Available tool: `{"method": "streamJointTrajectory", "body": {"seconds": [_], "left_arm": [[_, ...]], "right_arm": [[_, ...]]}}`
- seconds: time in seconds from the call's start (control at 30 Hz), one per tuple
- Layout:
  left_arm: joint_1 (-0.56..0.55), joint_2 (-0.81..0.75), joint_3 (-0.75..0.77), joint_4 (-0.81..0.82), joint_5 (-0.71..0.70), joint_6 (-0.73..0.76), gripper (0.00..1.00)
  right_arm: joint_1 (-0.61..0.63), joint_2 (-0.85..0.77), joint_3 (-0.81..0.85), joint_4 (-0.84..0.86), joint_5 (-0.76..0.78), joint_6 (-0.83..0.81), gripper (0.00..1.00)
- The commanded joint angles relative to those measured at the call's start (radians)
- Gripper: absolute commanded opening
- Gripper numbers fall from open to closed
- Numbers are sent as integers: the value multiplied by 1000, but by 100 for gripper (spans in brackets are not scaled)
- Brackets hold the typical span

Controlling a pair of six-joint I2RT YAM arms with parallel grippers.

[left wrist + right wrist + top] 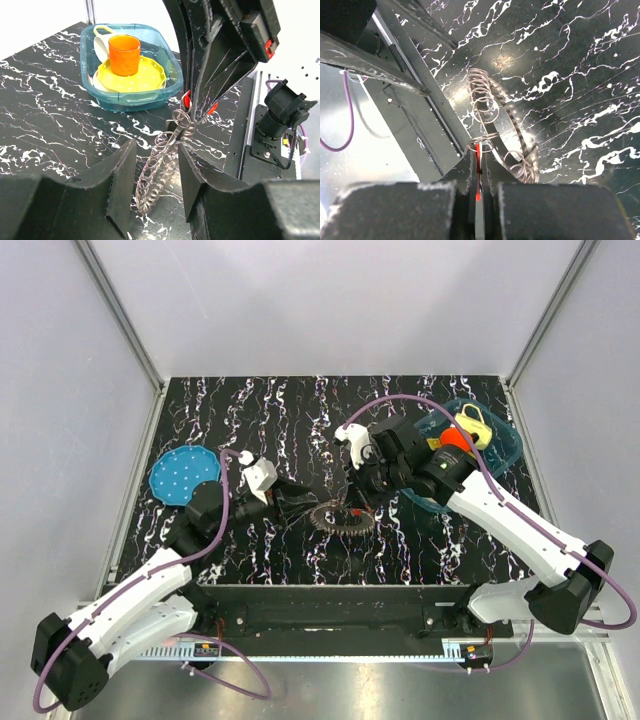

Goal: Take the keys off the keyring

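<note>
The keys [338, 518] hang fanned like a toothed wreath above the black marbled table. In the left wrist view the bunch [150, 185] hangs on edge between my left gripper's [156, 167] open jaws, not visibly touched. My right gripper [479, 150] is shut on the small red piece [478, 175] at the wreath's right end. The thin keyring [484, 137] shows just beyond its tips, with the key heads [482, 97] curving away. From the left wrist the keyring [181, 118] and red piece [186, 100] hang at the right gripper's fingertips [200, 112]. In the top view the left gripper [297, 502] and the right gripper [360, 505] flank the wreath.
A clear blue tub [500, 445] at the back right holds a yellow plate [131, 75], an orange cup [123, 54] and a mug. A blue round disc [183, 475] lies at the left. White walls enclose the table.
</note>
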Motion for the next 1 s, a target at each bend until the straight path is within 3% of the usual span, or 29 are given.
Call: {"method": "streamJointTrajectory", "body": {"seconds": [0.0,0.37,0.63,0.97], "left_arm": [[-8,-41,3,79,-5,65,42],[-15,-58,34,-13,101,140,42],[-46,-99,-86,192,124,65,43],[-72,-88,-98,242,69,53,46]], "right_arm": [[0,-16,62,-11,-53,110,0],[1,18,78,-35,-198,188,0],[-1,33,112,-31,-271,239,0],[-3,38,88,83,-350,312,0]]}}
